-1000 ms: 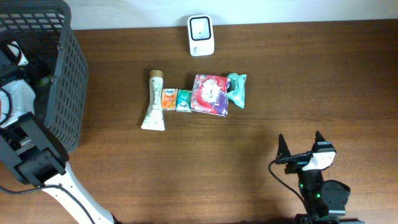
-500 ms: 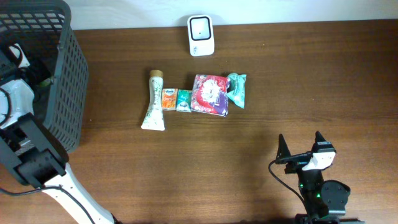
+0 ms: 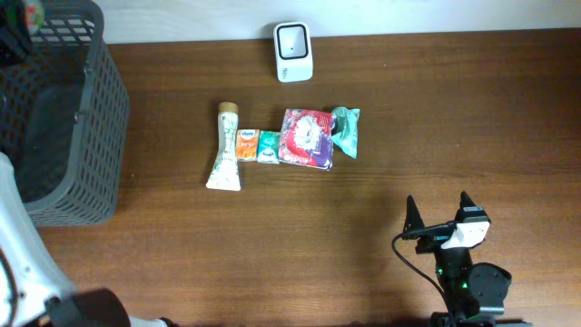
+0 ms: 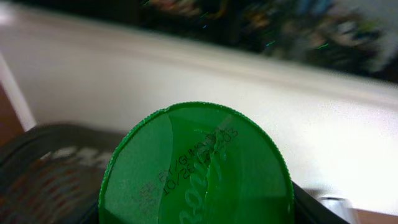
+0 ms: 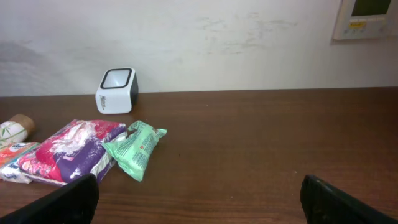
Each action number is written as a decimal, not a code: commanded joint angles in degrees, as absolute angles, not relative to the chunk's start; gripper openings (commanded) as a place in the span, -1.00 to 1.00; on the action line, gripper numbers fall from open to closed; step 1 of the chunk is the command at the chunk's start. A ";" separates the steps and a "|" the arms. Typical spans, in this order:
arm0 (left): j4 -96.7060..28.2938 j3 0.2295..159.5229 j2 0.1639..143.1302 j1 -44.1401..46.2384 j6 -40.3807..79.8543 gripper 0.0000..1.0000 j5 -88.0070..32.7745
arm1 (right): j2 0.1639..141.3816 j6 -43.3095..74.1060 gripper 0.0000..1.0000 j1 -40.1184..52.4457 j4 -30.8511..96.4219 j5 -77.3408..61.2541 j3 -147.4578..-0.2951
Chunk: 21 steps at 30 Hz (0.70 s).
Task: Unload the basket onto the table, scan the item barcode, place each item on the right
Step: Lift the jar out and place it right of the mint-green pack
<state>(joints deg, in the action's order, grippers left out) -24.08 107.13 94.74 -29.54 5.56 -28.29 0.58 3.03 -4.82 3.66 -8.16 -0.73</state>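
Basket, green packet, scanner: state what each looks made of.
Basket: dark grey rigid plastic, matte, judging by its moulded grid walls. Green packet: thin glossy plastic film, crinkled with crimped ends. Scanner: hard white plastic, smooth, with a dark window, probably glass or clear plastic.

glossy green plastic lid (image 4: 196,168); matt wood table (image 3: 363,236).

White scanner (image 5: 116,91), green packet (image 5: 135,149), wooden table (image 5: 261,143)
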 commanded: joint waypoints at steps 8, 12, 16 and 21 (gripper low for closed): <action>-27.92 107.68 91.05 3.73 12.16 0.13 -35.14 | 0.21 3.49 0.97 -4.36 3.88 -7.92 -0.32; -31.05 107.68 99.35 16.97 12.16 0.15 -33.82 | 0.21 3.51 0.97 -4.36 3.88 -7.92 -0.32; -32.23 107.68 108.99 25.54 12.14 0.17 -27.73 | 0.21 3.49 0.97 -4.36 3.88 -7.92 -0.32; -30.33 107.68 117.84 32.99 12.12 0.16 -17.39 | 0.21 3.51 0.97 -4.36 3.88 -7.92 -0.32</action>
<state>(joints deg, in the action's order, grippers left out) -32.36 107.11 115.09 29.80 11.86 -23.90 0.58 3.05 -4.82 3.66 -8.16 -0.73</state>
